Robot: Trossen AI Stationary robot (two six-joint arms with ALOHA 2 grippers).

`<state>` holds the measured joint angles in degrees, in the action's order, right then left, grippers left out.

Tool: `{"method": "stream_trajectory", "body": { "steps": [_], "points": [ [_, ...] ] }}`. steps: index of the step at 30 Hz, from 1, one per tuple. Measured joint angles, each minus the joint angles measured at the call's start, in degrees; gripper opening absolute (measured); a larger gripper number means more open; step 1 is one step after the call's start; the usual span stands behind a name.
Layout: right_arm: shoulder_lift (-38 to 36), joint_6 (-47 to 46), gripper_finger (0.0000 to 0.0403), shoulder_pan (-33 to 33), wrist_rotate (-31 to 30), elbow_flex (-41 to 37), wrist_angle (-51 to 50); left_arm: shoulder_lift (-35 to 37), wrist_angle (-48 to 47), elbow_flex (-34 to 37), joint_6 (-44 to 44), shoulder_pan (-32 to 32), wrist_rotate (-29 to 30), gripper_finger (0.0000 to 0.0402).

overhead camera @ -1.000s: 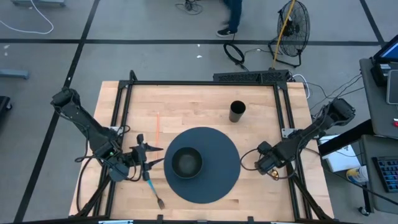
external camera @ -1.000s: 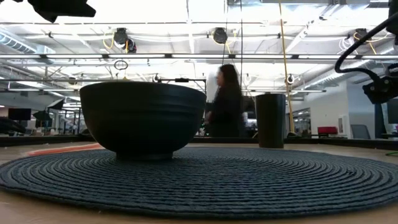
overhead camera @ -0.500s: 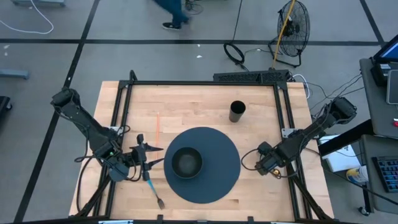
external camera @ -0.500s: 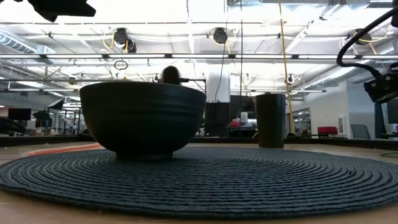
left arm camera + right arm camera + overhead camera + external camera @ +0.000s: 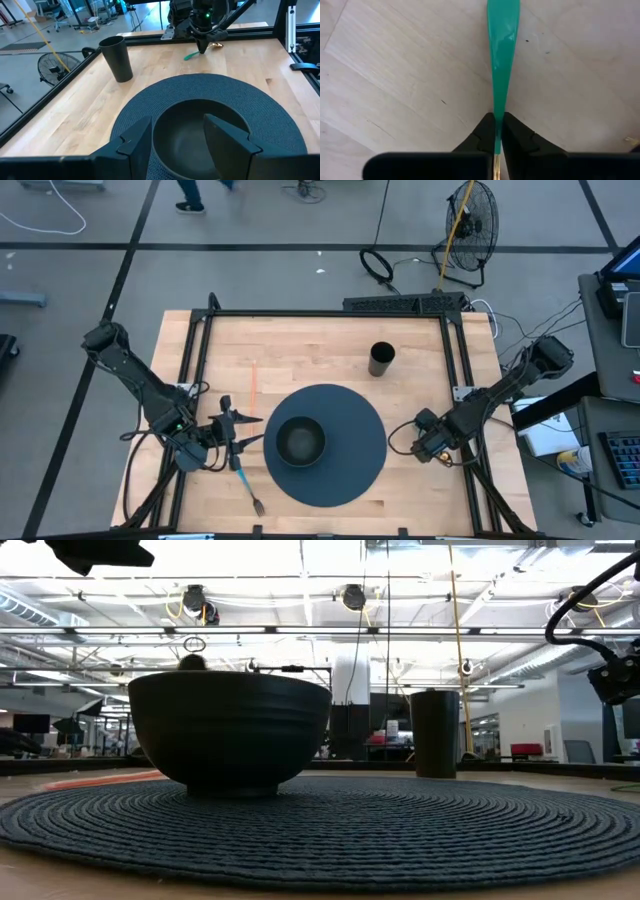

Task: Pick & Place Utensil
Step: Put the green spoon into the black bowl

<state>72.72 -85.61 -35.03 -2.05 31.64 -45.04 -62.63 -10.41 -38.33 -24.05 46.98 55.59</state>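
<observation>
A: Right jaws [image 5: 495,131]?
B: Pressed together on the green-handled utensil [image 5: 503,60], pinching it near the narrow end of the handle. Handle lies flat on the desk [image 5: 300,360], running straight out ahead of the jaws.

A: Where on the desk is that?
B: Right side, just off the edge of the round dark mat [image 5: 326,445]. From the left wrist cam you see the right gripper [image 5: 202,47] pointing down at the wood w/ the green handle [image 5: 191,55] beside its tip.

A: Left jaws [image 5: 172,134]?
B: Spread, nothing between them. Left gripper [image 5: 226,438] sits at the mat's left edge, facing the dark bowl [image 5: 300,440].

A: Anything under it?
B: Blue-handled fork [image 5: 246,477] lying on the wood, tines toward the near edge. It's not touching the gripper.

A: Rest of the desk?
B: Bowl sits on the mat, a bit left of ctr. Dark cup [image 5: 382,359] upright behind the mat, on bare wood. Thin orange stick [image 5: 252,385] lying left of the mat, farther back.

A: Beyond the desk?
B: A fan [image 5: 470,220] on the floor; a person's legs [image 5: 190,194] at the far edge of the overhead shot.
</observation>
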Motion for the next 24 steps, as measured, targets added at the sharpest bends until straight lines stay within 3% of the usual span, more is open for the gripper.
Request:
{"method": "stream_trajectory", "body": {
  "steps": [5, 11, 24],
  "points": [
    [-3.2, 0.9, 0.0008, 0.0, -2.4, -0.1, 0.6, 0.0, 0.0, 0.0, 0.0, 0.0, 0.0, 0.0184],
    [-8.0, 3.9, 0.0008, 0.1, -13.0, -0.2, 3.4, 0.0, 0.0, 0.0, 0.0, 0.0, 0.4, 0.0184],
    [-15.0, 21.9, 0.0007, 0.1, -27.1, -0.2, 17.5, 0.0, 0.0, 0.0, -0.1, -0.1, 1.5, 0.0184]
  ]
}}
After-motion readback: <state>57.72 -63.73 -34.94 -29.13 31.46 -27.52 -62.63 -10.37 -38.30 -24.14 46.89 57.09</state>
